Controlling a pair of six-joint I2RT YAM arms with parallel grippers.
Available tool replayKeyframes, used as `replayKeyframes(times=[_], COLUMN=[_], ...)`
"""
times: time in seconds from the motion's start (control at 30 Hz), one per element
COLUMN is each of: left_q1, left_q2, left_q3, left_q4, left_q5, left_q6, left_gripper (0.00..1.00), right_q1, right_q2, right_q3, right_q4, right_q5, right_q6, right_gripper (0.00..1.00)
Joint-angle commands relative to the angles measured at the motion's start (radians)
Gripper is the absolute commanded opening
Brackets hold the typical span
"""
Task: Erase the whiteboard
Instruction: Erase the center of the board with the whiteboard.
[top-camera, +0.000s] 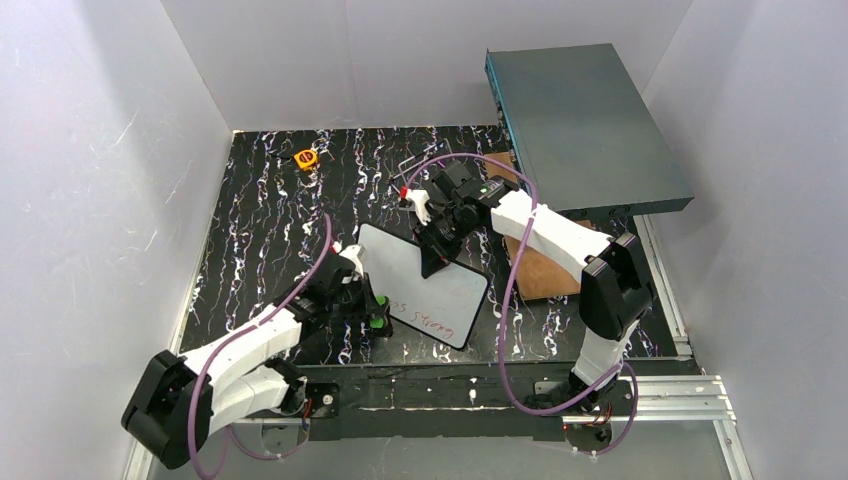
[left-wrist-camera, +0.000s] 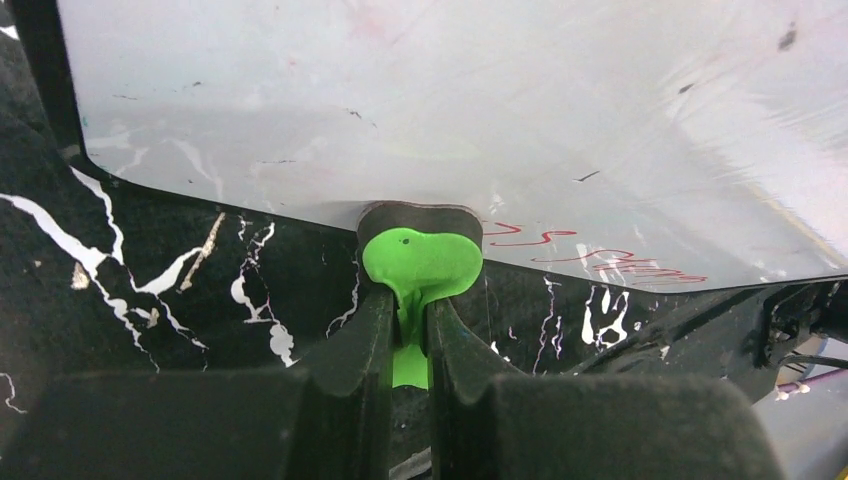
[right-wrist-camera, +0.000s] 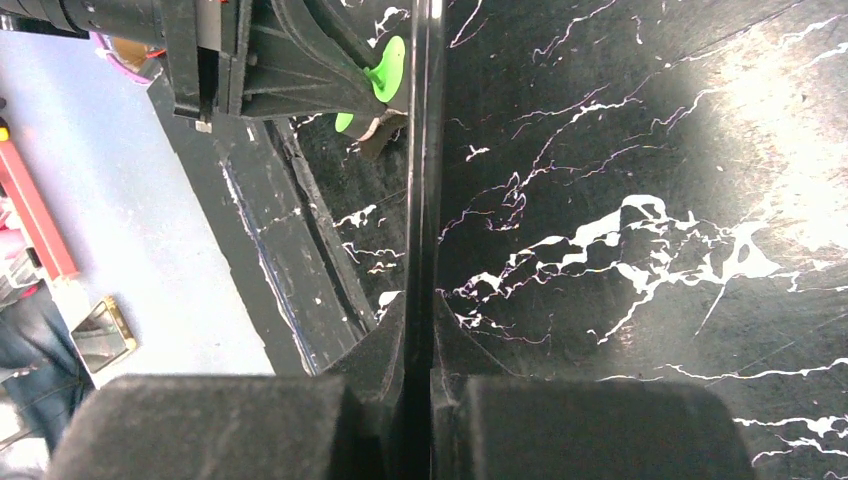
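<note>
The whiteboard stands tilted on the black marbled table, with red handwriting near its lower edge. My right gripper is shut on the board's top edge; the right wrist view shows the black frame edge-on between my fingers. My left gripper is shut on a green eraser at the board's lower left edge. In the left wrist view the eraser rests its dark pad against the board, just left of the red writing. The eraser also shows in the right wrist view.
A large grey-teal metal box stands at the back right, with a brown wooden board beneath it. A small orange object lies at the back. White walls close in the table on three sides.
</note>
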Motion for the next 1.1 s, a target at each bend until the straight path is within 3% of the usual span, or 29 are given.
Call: replayKeyframes(times=[0.0,0.4,0.7,0.9,1.07], left_q1=[-0.006,0.008,-0.021,-0.114,-0.121], left_q2=[-0.091,-0.335,-0.261,-0.189,-0.254], left_q3=[-0.020,-0.104,-0.160,-0.164,-0.158], left_q4=[0.025,0.000,0.197,0.267,0.219], left_q5=[-0.051,-0.186,-0.080,-0.166,-0.278], left_q6=[-0.016,-0.042,0.019,0.061,0.118], left_gripper=[0.00,0.00,0.00,0.00,0.00], right_q1=[0.030,0.041,0.046,0.048,0.048], right_q2=[-0.037,-0.039,-0.021,-0.014,-0.015], right_q3=[-0.017,-0.013,-0.001,0.009,0.008], right_q4=[-0.001,-0.030,-0.032,-0.038,-0.038], right_q5=[-0.109,-0.146,-0.180,-0.186,-0.192], right_q6=[-0.033,-0.096,-0.092,-0.093,-0.096], right_gripper=[0.01,0.01,0.01,0.01,0.01])
